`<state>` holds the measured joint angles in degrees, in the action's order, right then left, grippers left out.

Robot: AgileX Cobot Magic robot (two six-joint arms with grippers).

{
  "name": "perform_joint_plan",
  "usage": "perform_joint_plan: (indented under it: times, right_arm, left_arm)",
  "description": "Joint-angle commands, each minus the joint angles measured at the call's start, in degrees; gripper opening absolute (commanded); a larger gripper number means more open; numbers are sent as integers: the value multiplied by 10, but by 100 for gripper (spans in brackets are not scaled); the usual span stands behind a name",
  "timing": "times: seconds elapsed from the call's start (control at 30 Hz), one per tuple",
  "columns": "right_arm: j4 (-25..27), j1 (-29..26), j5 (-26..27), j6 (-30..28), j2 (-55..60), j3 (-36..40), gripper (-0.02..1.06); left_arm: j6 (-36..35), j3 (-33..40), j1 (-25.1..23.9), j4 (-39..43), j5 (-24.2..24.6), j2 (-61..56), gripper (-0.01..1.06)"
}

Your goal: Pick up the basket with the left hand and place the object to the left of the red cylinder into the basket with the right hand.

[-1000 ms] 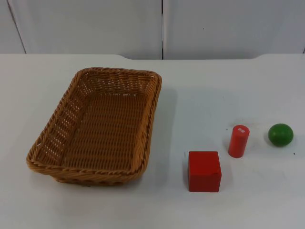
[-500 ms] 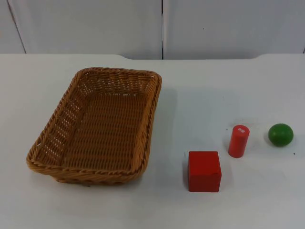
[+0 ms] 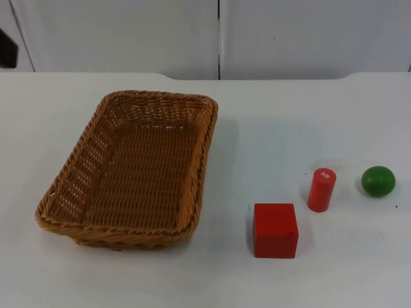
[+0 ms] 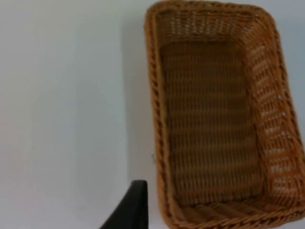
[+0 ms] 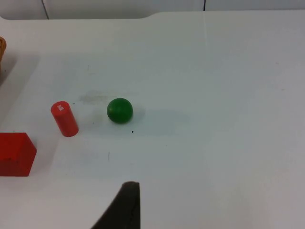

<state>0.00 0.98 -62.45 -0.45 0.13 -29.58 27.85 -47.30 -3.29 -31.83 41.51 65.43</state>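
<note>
Sitting empty, the basket (image 3: pixel 131 170) lay long axis twelve-to-six. The red cube (image 3: pixel 275 230) sat at eight o'clock of the red cylinder (image 3: pixel 321 189). Whether either gripper was apart or together, I could not tell.

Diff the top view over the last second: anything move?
Only the left arm: a dark part of it has come into the top view's upper left edge, heading in toward the table. Nothing was taken hold of or let go. The basket, red cube, red cylinder and green ball stayed put.
</note>
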Motion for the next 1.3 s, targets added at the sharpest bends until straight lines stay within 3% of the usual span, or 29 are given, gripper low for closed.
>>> perform_joint_plan:
  times: [0.0,0.83,1.27]
  right_arm:
    - [0,3,7,-4,-1,0,105]
    - [0,3,7,-4,-1,0,105]
    - [0,3,7,-4,-1,0,105]
  left_arm:
    - [39,-11,0,-39,1,18,98]
    - [56,-185,0,-40,-3,337,98]
    - [44,-262,0,-21,2,439,98]
